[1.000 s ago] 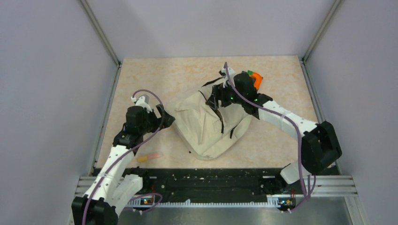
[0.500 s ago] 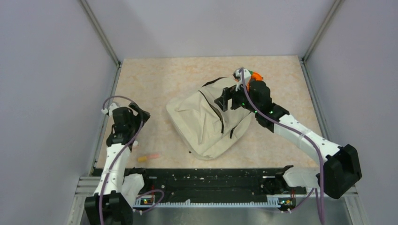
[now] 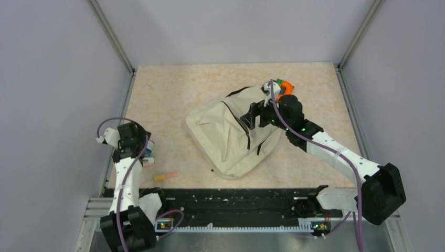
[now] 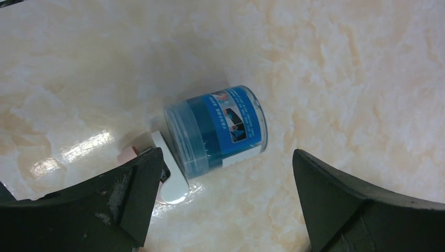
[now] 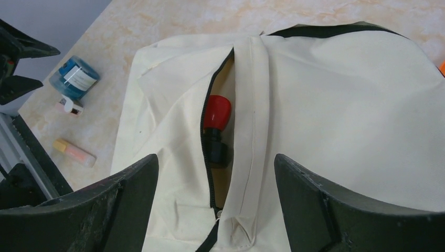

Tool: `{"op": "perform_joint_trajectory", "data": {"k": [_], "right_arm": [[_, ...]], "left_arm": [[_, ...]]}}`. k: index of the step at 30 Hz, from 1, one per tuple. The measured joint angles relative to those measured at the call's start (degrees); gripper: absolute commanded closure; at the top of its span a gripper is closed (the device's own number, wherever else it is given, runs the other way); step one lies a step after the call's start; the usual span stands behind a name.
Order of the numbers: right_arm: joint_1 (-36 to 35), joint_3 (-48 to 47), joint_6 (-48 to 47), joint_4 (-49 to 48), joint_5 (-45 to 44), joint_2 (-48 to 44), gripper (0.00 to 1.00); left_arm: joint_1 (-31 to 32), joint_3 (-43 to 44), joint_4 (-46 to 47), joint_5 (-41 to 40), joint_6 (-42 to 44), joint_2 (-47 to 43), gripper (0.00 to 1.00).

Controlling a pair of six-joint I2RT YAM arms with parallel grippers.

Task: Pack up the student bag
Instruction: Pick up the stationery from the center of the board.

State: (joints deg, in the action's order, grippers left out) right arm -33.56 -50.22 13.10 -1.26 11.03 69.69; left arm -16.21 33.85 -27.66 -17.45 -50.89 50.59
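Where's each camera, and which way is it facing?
Top external: overhead behind the robot, looking down on the student bag; both arms show.
Left wrist: arm-mounted, looking down at a blue jar; open left tool shows.
Right wrist: arm-mounted, facing the bag's open zipper; open right tool shows.
Both wrist views show the blue jar.

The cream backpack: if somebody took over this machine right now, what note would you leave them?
Left gripper: open, poised over a blue jar lying on its side.
Right gripper: open, over the backpack and its unzipped opening.
Done: a red-capped item sits inside the backpack.
Left: the jar, a small white piece beside it, a yellow-pink stick and an orange thing beyond the backpack are outside.
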Motion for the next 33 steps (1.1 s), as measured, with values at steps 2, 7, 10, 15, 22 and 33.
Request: {"op": "perform_joint_trajectory", "data": {"k": [2, 7, 10, 15, 22, 33], "right_arm": [[0.0, 0.1, 0.5, -0.1, 0.5, -0.1, 0.2], [0.0, 0.1, 1.5, -1.3, 1.8, -0.2, 0.2], [0.0, 0.1, 2.1, -1.6, 2.7, -0.2, 0.2], [0.0, 0.7, 3.1, -2.8, 4.0, -0.1, 0.21], [0.0, 0.7, 3.7, -3.2, 4.9, -0.1, 0.21], [0.0, 0.7, 4.1, -3.5, 5.3, -0.1, 0.22]], "left_arm": [[-1.3, 0.0, 0.2, 0.6, 0.0, 2.1, 0.02], [-2.6, 0.0, 2.4, 2.1, 0.1, 6.8, 0.02], [-3.1, 0.0, 4.5, 2.8, 1.0, 9.4, 0.02], [-4.0, 0.0, 7.8, 4.4, 2.6, 14.4, 0.02], [-4.5, 1.7, 10.5, 6.4, 5.0, 19.9, 0.16], [-4.5, 1.8, 13.5, 11.0, 8.1, 20.4, 0.43]]}}
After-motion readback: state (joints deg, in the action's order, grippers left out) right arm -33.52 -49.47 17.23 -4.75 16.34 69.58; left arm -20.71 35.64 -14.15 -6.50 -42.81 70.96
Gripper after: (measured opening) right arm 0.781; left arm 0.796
